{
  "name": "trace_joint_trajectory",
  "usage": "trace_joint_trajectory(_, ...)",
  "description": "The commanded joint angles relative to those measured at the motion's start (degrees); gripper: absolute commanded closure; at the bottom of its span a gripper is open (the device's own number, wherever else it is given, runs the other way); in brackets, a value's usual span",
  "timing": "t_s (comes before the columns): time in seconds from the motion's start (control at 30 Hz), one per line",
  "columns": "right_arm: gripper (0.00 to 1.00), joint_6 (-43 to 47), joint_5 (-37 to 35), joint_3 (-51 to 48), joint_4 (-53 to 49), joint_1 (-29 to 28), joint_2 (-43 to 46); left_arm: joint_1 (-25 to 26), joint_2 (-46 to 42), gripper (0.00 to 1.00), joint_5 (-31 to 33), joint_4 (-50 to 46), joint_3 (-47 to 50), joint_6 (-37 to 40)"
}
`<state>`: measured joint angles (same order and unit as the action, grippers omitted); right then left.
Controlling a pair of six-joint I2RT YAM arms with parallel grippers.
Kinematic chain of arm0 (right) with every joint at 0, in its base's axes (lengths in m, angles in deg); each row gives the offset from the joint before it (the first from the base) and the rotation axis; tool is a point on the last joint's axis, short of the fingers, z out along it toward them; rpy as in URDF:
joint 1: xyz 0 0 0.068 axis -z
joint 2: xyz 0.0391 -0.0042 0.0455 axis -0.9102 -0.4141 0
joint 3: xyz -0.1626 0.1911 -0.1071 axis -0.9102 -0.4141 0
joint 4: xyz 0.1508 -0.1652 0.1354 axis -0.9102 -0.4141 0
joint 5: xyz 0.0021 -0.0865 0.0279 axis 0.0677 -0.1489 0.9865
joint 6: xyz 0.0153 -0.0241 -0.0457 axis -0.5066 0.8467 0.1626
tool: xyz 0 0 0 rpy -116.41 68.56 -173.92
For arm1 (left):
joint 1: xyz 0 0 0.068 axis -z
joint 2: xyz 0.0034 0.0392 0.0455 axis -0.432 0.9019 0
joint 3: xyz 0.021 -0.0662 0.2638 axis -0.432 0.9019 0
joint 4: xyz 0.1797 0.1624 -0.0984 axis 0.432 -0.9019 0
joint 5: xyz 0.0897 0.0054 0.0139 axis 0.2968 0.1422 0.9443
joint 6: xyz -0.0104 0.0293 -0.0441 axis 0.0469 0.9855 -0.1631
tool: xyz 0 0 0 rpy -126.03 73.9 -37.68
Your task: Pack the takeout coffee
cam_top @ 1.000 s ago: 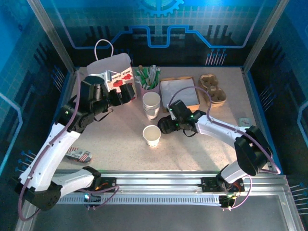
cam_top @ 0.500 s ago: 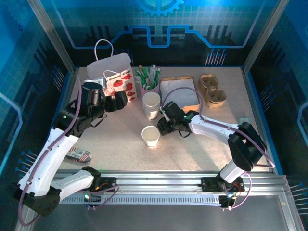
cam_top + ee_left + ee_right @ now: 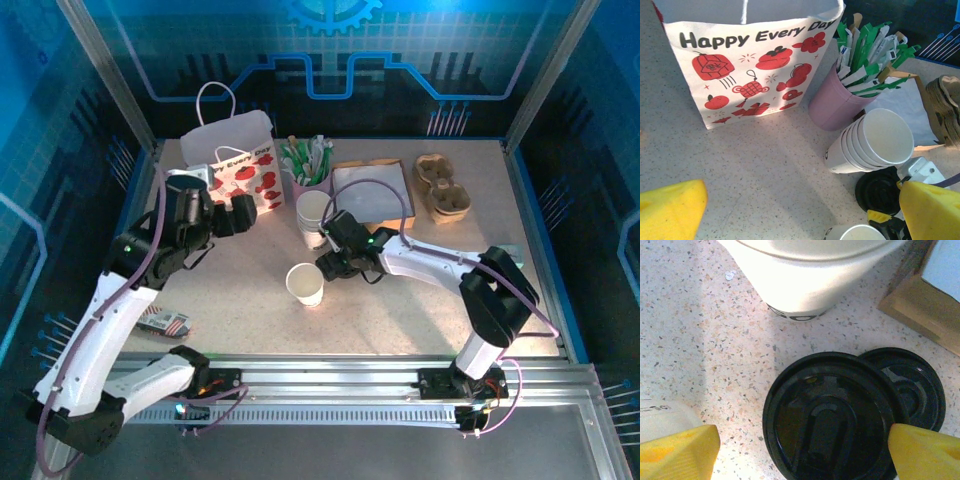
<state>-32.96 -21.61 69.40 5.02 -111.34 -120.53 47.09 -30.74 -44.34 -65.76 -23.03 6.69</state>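
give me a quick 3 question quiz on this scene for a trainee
1. True or false: the takeout coffee cup has a lid on.
2. What lies right under the right tool? A) black lids B) the gift bag C) the pink cup
3. Fill in: the left tool stands ____ (open or shut).

Key: 1 false; 2 A; 3 open
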Motion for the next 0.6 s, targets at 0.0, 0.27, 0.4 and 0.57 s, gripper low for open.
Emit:
trace_joint_trajectory(0.0,0.12,1.41,-3.0,1.93,-1.6,-1.04,-1.66,-0.67,-1.53,0.01,2.03,-1.75,1.47,2.11)
trace_joint_trajectory(0.27,0.12,1.85,-5.62,2.37,-2.56,-1.11,-3.54,-0.89,-1.91,0.01,1.55,-1.76,3.09,2.06)
trace_joint_trajectory(0.4,0.11,1.82,-6.55,2.11,-2.52,-1.12,-3.86,-0.84,-1.63,0.01,1.43,-1.41,3.2,2.0)
trace_joint_trajectory(0.57,0.1,1.39,-7.52,1.67,-2.68,-0.94,-3.63,-0.93,-1.53,0.01,1.3,-1.23,3.2,2.19)
